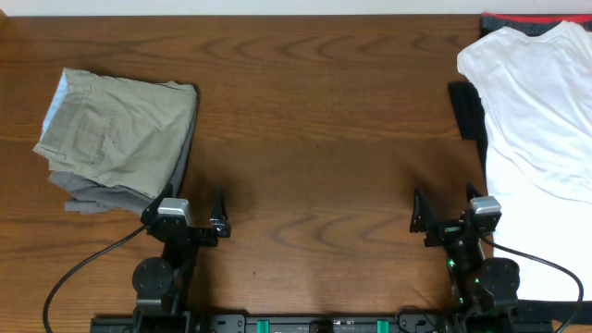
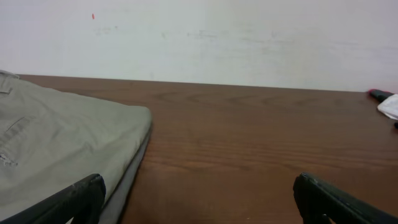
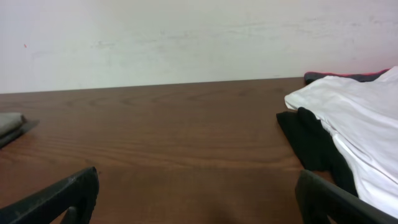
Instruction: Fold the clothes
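The clothes, a white T-shirt [image 1: 536, 111], lie spread at the table's right edge in the overhead view, running from the far corner toward the front; the right wrist view shows the shirt [image 3: 357, 121] at its right side. My right gripper [image 1: 446, 207] stands open near the front edge, just left of the shirt, with nothing between its fingers [image 3: 68, 196]. My left gripper [image 1: 188, 209] is open and empty at the front left, far from the shirt; only a sliver of the white cloth [image 2: 390, 107] shows in the left wrist view.
Folded khaki trousers [image 1: 116, 139] lie at the left, just beyond my left gripper. A black garment [image 1: 467, 111] pokes out from under the shirt's left side, with a red band [image 1: 527, 18] at the far corner. Bare wooden table [image 1: 314, 129] lies between the two piles.
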Robot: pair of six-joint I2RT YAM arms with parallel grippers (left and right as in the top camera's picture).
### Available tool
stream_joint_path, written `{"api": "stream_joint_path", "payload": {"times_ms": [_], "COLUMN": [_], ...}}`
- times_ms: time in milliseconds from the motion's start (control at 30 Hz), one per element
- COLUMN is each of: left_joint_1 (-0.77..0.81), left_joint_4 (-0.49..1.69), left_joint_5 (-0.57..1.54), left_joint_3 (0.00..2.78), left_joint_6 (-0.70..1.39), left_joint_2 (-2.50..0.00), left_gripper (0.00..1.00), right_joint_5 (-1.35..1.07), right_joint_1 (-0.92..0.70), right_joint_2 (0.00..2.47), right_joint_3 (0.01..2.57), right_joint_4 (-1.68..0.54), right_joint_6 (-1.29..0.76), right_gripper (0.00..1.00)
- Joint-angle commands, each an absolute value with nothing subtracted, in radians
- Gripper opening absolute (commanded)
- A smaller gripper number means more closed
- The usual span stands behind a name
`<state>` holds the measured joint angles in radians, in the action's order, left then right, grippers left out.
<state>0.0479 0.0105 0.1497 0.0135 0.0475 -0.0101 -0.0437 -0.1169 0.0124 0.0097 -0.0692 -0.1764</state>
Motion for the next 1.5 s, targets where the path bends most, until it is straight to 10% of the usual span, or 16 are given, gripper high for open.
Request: {"api": "stream_joint_path", "payload": {"times_ms": [0, 1467], "left_joint_1": [0.049, 0.049], "left_joint_4": [0.054, 0.055], "left_joint_5": [0.164, 0.194], "left_joint_3": [0.004, 0.004], "left_joint_6": [0.034, 0.075], "left_joint_2": [-0.006, -0.010], "left_gripper": [0.98, 0.98], "right_joint_5": [-0.033, -0.034], "right_joint_1": [-0.112, -0.112], "right_joint_2": [0.011, 0.011], "right_joint_3": [0.006, 0.006], "right_joint_4": [-0.071, -0.071], "right_joint_6": [-0.186, -0.186], "right_gripper": [0.99, 0.99]}}
